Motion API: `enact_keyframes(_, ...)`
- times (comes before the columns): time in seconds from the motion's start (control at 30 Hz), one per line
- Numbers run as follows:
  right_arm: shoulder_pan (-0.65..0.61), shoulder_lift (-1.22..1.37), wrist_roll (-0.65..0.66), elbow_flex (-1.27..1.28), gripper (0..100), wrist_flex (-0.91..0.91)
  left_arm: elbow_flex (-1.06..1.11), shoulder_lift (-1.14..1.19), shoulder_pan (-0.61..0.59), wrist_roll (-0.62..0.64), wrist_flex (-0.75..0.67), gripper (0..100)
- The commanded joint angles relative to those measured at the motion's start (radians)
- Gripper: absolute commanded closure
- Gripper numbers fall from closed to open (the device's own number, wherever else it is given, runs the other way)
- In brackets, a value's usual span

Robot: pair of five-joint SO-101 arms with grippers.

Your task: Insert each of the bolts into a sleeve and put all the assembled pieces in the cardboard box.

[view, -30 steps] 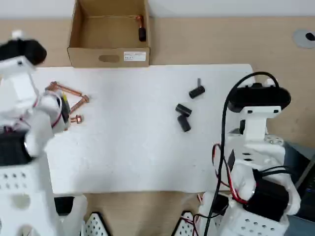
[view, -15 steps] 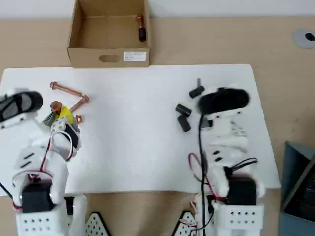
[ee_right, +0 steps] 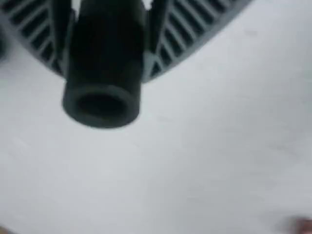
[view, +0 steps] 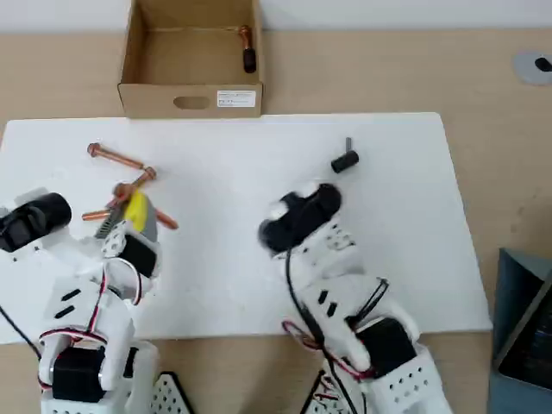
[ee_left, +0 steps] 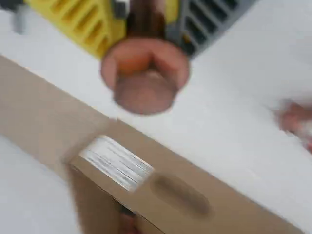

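Left jaws: pinching the shank of a copper bolt (ee_left: 145, 75), head end toward the camera, lifted off the white sheet (view: 224, 259) on its left side.
Right jaws: clamped around a black sleeve (ee_right: 104, 68), open bore facing out, held above the sheet near its middle.
Step in hand: both halves of a pair are up in the air, so by my read we're at the mating of bolt and sleeve. They're well apart, nothing threaded in yet!
Done so far: one assembled piece (view: 247, 49), copper bolt in black sleeve, lies in the cardboard box (view: 138, 95) against its right wall, at the far edge of the tabletop (view: 362, 69).
Left on the sheet: a long loose bolt (view: 116, 158) and a second loose bolt (view: 138, 182) just beyond the left arm; a spare sleeve (view: 345, 160) over on the right, near the far edge.
Unknown: whether another sleeve sits under the right arm, I cannot tell.
Tally: one in the box, one pair in the jaws, at least two bolts waiting. Early days, well under halfway.
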Motion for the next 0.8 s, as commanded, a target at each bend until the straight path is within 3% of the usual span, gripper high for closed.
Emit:
enact_keyframes(0.0, -0.084, -0.028, 0.002, -0.008, 98.9, -0.026, -0.075, -0.012, 0.115, 0.074, -0.028, 100)
enact_keyframes(0.17, -0.151, -0.067, 0.069, -0.004, 98.9, -0.026, -0.092, -0.012, 0.203, 0.120, -0.071, 100)
enact_keyframes(0.37, -0.177, -0.077, 0.100, -0.002, 98.9, -0.020, -0.092, -0.008, 0.207, 0.126, -0.192, 100)
enact_keyframes(0.57, -0.177, -0.079, 0.135, -0.002, 98.9, -0.020, -0.098, -0.008, 0.219, 0.124, -0.201, 100)
enact_keyframes(0.77, -0.179, -0.079, 0.187, -0.002, 98.9, -0.020, -0.097, -0.008, 0.311, 0.018, -0.206, 100)
